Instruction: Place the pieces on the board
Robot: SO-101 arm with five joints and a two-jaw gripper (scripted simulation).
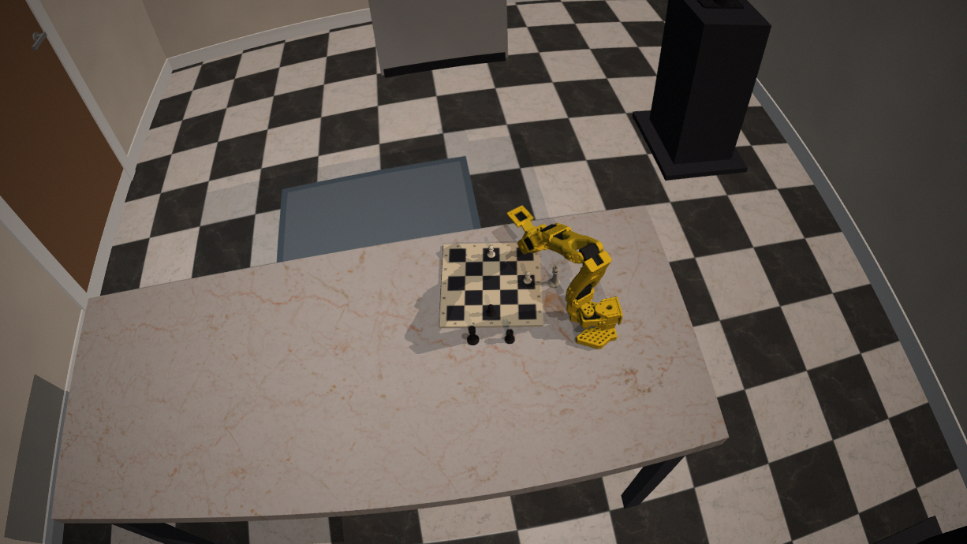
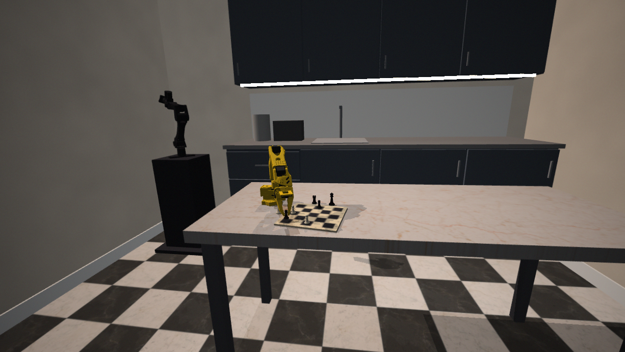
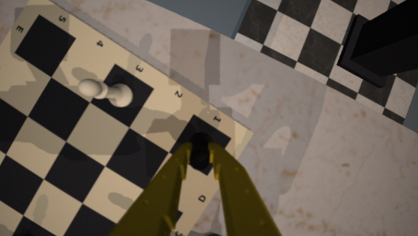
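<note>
My gripper (image 3: 200, 161) is shut on the black pawn (image 3: 200, 151) and holds it upright, low over the black corner square E1 of the chessboard (image 1: 491, 284). I cannot tell whether its base touches the square. The pawn also shows in the exterior view (image 2: 286, 214). The white king (image 1: 554, 275) stands on the table beside the board's right edge, close to my arm. The black queen (image 1: 472, 336) and the black rook (image 1: 509, 336) stand on the table just off the board's near edge.
A white pawn (image 3: 106, 92) stands on E3. Another white piece (image 1: 527, 277) and a black piece (image 1: 490, 311) stand on the board. My arm's base (image 1: 595, 317) sits right of the board. A black pedestal (image 1: 703, 87) stands on the floor beyond the table.
</note>
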